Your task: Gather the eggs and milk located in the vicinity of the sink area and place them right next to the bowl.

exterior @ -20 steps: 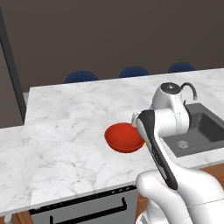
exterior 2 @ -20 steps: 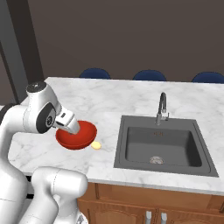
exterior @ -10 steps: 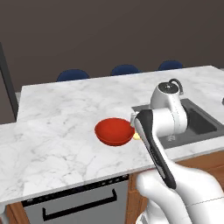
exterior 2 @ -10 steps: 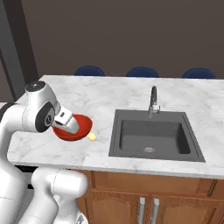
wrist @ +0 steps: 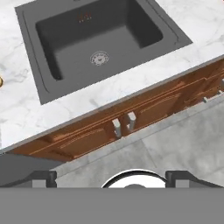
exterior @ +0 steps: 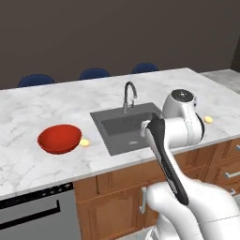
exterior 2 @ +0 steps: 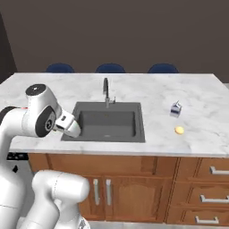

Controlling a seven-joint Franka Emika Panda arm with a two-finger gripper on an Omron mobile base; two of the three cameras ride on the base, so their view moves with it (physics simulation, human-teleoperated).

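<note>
The red bowl [exterior: 59, 138] sits on the marble counter left of the sink [exterior: 129, 126], and one pale-yellow egg [exterior: 84, 142] lies right beside it. A second egg [exterior 2: 179, 130] lies on the counter right of the sink [exterior 2: 107, 120]. The white milk carton [exterior 2: 176, 108] stands upright just behind that egg. My gripper [wrist: 111, 178] is open with nothing between its fingers. It is held in front of the counter edge and looks down over the sink basin [wrist: 100, 39] and the cabinet doors.
A dark curved faucet [exterior: 130, 91] rises behind the basin. Blue chair backs [exterior 2: 109, 68] line the far side of the counter. Wooden cabinet doors with handles [wrist: 122, 127] and the grey floor lie below the counter edge. A dishwasher front [exterior: 33, 215] sits at lower left.
The base has driven to the right, so the whole scene slid left. The sink is now central, and the milk and second egg have come into view. The gripper stays open.
</note>
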